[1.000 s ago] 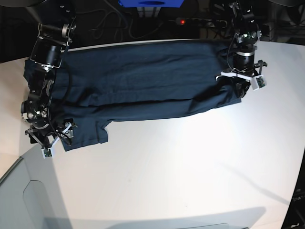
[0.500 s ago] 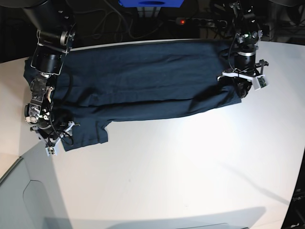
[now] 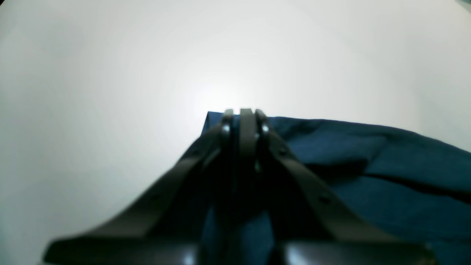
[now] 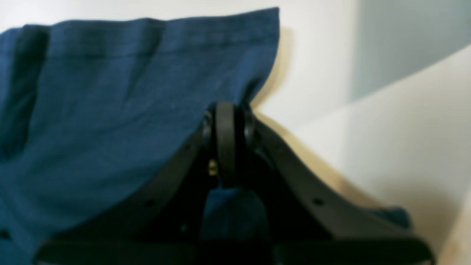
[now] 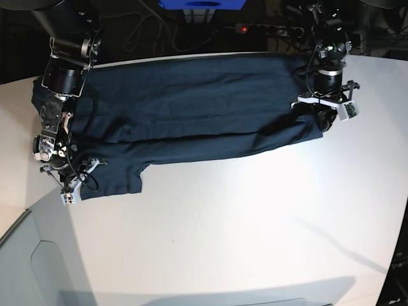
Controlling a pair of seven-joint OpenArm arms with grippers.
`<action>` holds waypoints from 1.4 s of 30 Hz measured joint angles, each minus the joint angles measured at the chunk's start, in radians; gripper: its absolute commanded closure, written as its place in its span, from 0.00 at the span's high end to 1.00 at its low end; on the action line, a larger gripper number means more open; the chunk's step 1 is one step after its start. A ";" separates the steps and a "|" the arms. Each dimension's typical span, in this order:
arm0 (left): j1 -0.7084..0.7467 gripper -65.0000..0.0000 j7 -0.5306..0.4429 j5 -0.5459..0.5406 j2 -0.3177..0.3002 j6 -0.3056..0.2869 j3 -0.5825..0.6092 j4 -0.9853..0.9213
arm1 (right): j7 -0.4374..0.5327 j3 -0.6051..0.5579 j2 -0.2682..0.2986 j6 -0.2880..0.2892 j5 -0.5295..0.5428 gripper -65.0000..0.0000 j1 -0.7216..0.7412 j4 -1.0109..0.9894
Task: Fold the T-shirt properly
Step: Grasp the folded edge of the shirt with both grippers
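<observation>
1. Shirt (image 5: 191,105) spread flat across the far half of your white table (image 5: 242,223), dark navy, lying crosswise in the base view, with a long fold running along its near side.
2. You see one sleeve sticking out toward the near edge at that view's left, its hem just beside the right gripper (image 5: 69,185).
3. Your right gripper is closed on the shirt's corner there: its wrist view shows the fingers (image 4: 225,140) pressed together with blue cloth pinched between them and the hem (image 4: 206,25) draped up and away.
4. Your left gripper (image 5: 328,118) sits at the shirt's opposite end, on the base view's right, over a bunched corner.
5. Its wrist view shows the fingers (image 3: 247,129) drawn together at the cloth's edge (image 3: 331,147), blue fabric visible lower down between the arms of the gripper; it has the shirt pinched.
6. Cables and a red light (image 5: 243,29) lie in the dark behind the table.
</observation>
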 measured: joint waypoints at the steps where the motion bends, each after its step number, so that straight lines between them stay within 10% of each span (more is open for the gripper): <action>1: 0.000 0.00 0.000 0.002 -0.001 0.000 0.000 0.000 | 0.000 0.002 0.000 0.000 0.000 0.00 -0.013 0.039; 21: -0.068 0.00 -0.002 0.001 -0.069 -0.001 -0.001 0.027 | 0.011 0.001 -0.029 0.000 0.011 0.00 -0.330 0.766; 26: -0.070 0.00 0.000 0.003 -0.066 0.000 -0.002 0.026 | 0.013 -0.003 -0.027 0.000 0.010 0.07 -0.329 0.706; 35: -0.070 0.00 0.000 0.003 -0.067 0.000 0.004 0.019 | -0.079 -0.008 0.006 -0.001 0.007 0.58 -0.113 0.341; 42: -0.066 0.00 0.001 0.005 -0.064 -0.002 0.005 0.017 | -0.080 -0.018 0.021 0.052 0.000 0.61 0.050 -0.027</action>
